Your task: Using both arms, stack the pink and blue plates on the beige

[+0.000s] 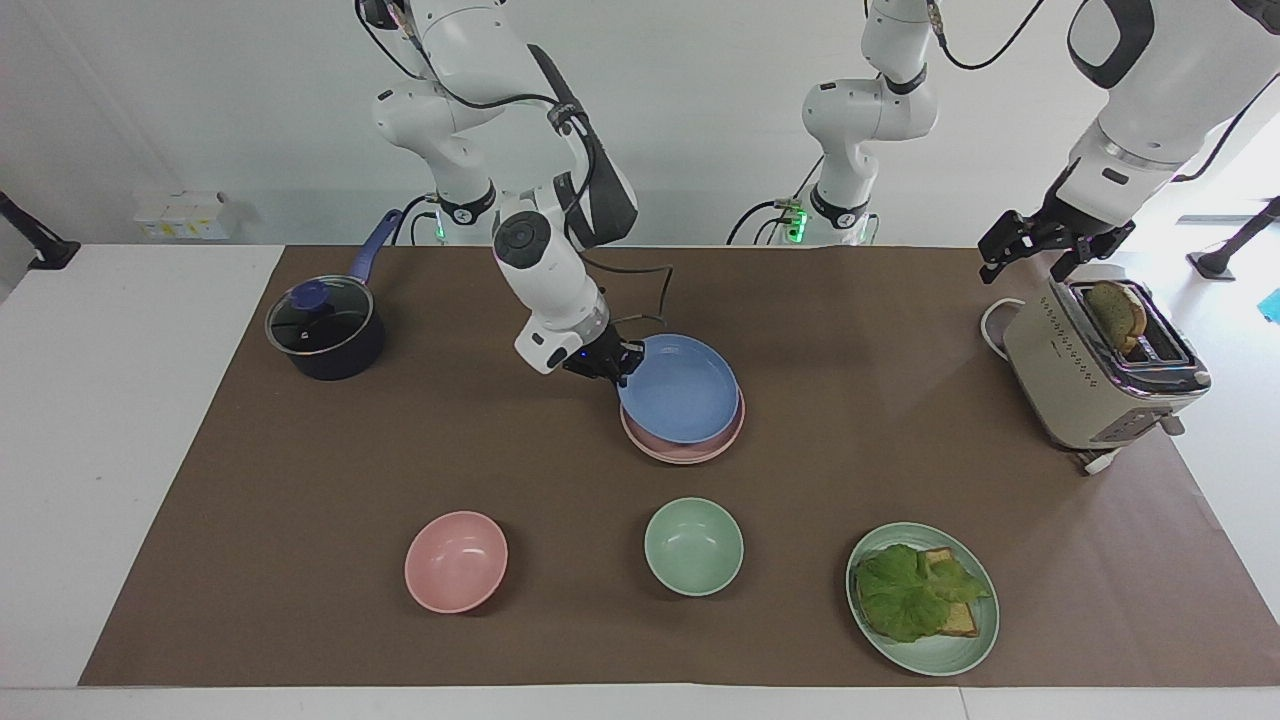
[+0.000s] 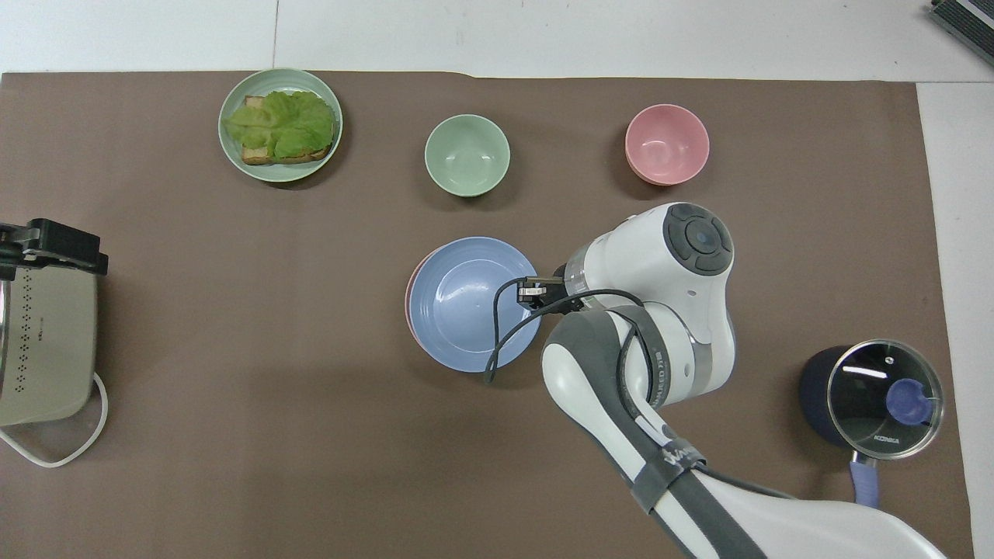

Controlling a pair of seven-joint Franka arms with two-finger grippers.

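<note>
right gripper (image 1: 617, 366) pinching blue plate (image 1: 678, 389) rim, plate tilted over pink plate (image 1: 690, 448) mid-surface, left gripper (image 1: 1040, 248) spread, waiting over toaster (image 1: 1095, 375)

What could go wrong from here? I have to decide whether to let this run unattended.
1. The right gripper is shut on the blue plate's rim, and the plate sits slightly off-centre over the pink plate; released now, it may settle crooked.
2. Pulling away, the gripper could drag the blue plate off the stack.
3. The left gripper waits open over the toaster; a low swing could hit it.
</note>
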